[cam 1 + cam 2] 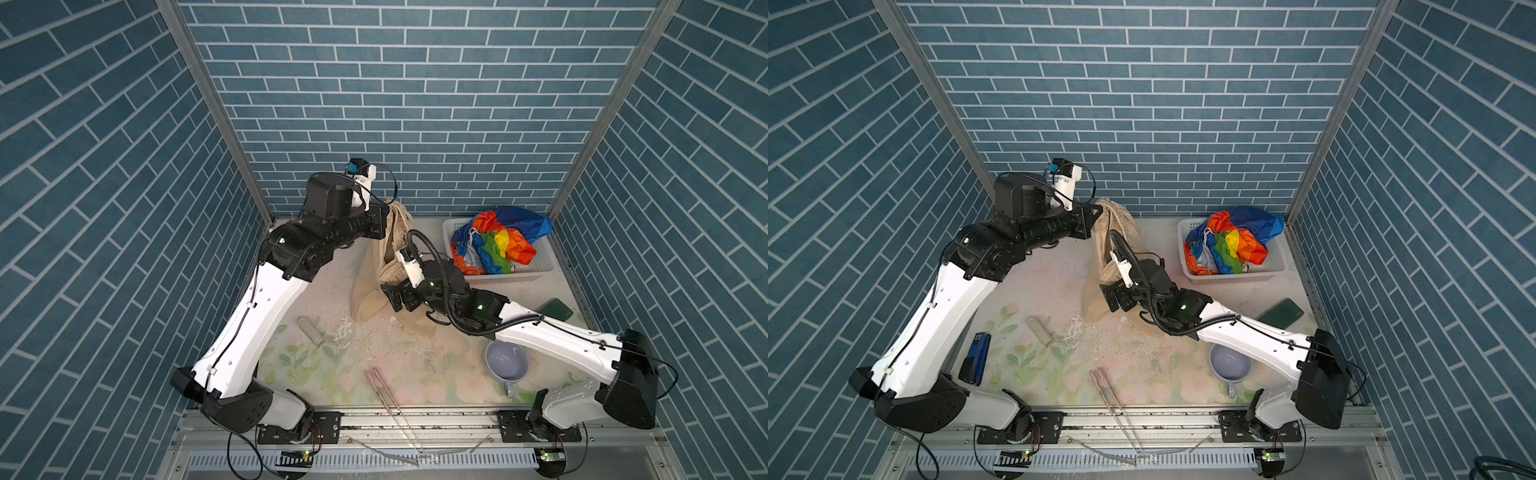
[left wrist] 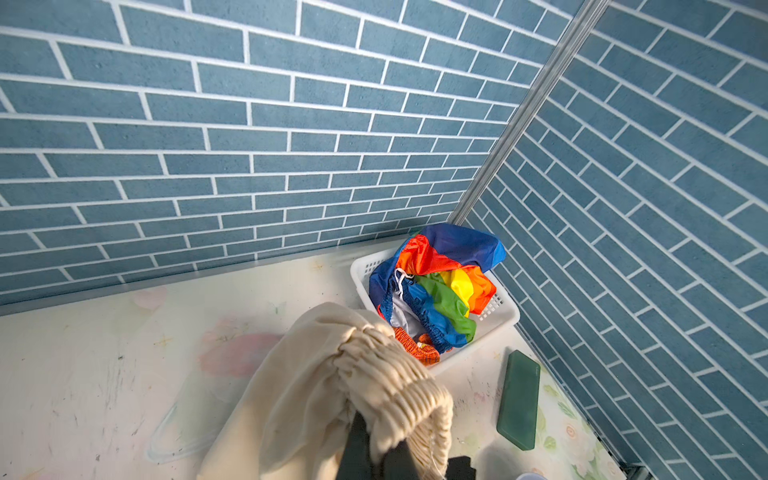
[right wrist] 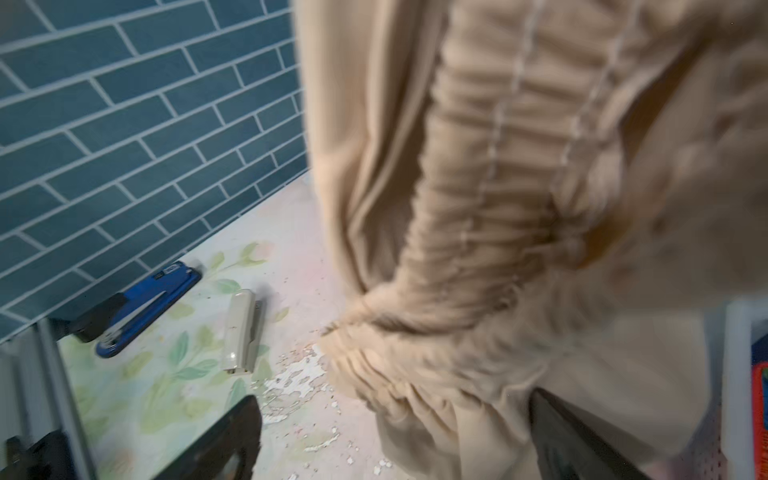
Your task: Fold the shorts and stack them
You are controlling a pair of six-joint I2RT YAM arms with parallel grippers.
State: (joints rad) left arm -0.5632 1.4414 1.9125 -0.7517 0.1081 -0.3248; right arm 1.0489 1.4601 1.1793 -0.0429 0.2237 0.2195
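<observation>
Judged the beige shorts (image 1: 384,249) as light, soft and limp, best taken at the thick gathered waistband (image 2: 386,374) or a leg hem. Found them hanging by the waistband from the firmly closed left gripper (image 1: 387,206), lower end resting on the table (image 1: 316,291), just beside the wide-open, empty right gripper (image 1: 395,297). Found the shiny striped shorts (image 1: 498,243), probably slippery, crumpled in the white basket (image 1: 540,270), well apart from both grippers.

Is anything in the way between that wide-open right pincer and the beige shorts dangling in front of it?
Nothing visible does. In the right wrist view the beige shorts hang directly in front of the open right pincer, with no object between them. The left pincer holds them up by the waistband.
</observation>
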